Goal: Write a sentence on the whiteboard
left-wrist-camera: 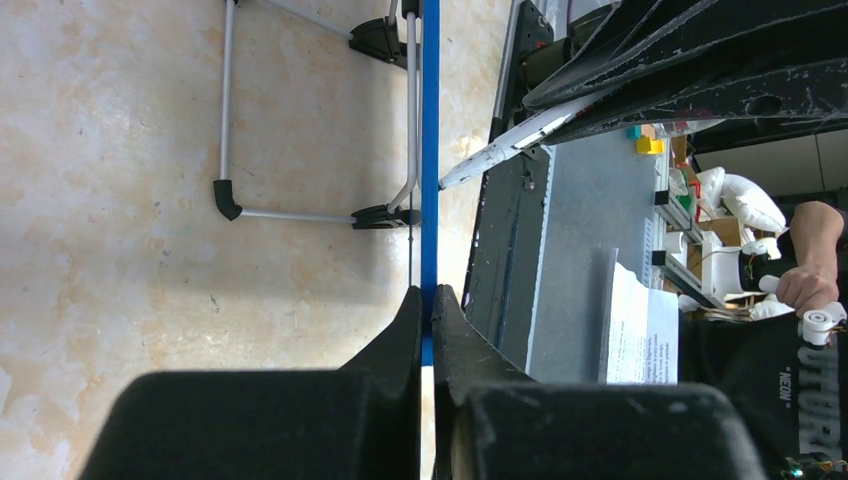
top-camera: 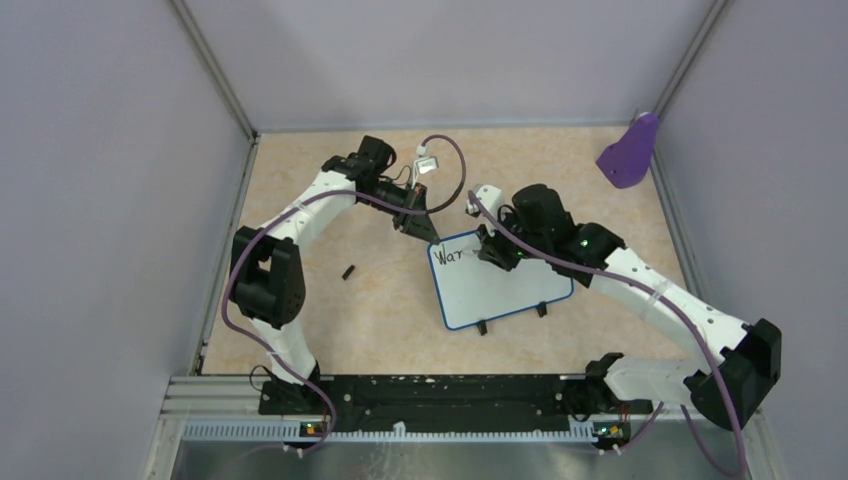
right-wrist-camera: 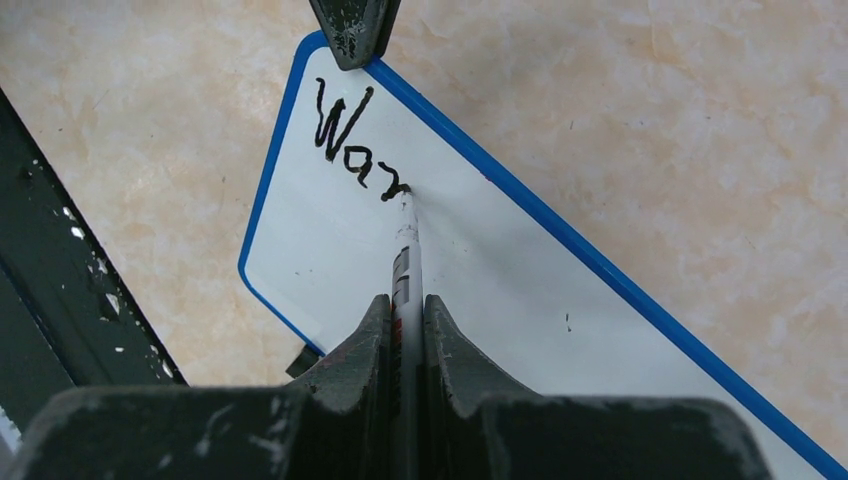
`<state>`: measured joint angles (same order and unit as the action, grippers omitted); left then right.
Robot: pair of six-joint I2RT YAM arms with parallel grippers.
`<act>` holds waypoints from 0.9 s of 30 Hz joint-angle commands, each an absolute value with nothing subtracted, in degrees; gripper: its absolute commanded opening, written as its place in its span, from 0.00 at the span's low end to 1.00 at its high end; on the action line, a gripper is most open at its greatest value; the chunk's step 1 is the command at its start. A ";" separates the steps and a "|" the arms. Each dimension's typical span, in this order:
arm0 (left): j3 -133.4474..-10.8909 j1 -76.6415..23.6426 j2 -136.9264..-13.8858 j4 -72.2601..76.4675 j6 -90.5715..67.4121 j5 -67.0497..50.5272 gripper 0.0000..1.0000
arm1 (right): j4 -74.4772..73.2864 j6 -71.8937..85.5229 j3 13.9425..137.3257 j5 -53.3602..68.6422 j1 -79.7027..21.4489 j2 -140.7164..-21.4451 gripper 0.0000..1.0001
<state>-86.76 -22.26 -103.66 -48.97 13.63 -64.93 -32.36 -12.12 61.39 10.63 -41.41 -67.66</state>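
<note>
nearly crosswise, the whiteboard (top-camera: 500,290) lies, right end slightly farther.

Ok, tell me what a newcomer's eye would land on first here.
The blue-rimmed whiteboard mid-table, with black letters "War" at its far left corner and a marker tip touching the board just after them, pinched in the right arm's jaws. The left arm's jaws clamp the board's rim at that corner. A purple scoop sits in the far right corner.
</note>
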 commanded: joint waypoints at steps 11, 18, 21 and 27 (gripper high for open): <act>-86.90 -23.33 -104.24 -49.27 14.25 -65.57 0.00 | -31.78 -12.97 63.39 7.75 -39.84 -66.33 0.00; -86.95 -23.38 -104.34 -49.22 14.24 -65.65 0.00 | -33.10 -13.71 63.26 9.50 -39.72 -64.73 0.00; -86.92 -23.47 -104.33 -49.22 14.24 -65.60 0.00 | -33.76 -14.18 63.69 12.06 -39.73 -64.28 0.00; -86.85 -23.51 -104.06 -49.21 14.24 -65.46 0.00 | -34.93 -15.48 62.71 15.39 -39.73 -64.04 0.00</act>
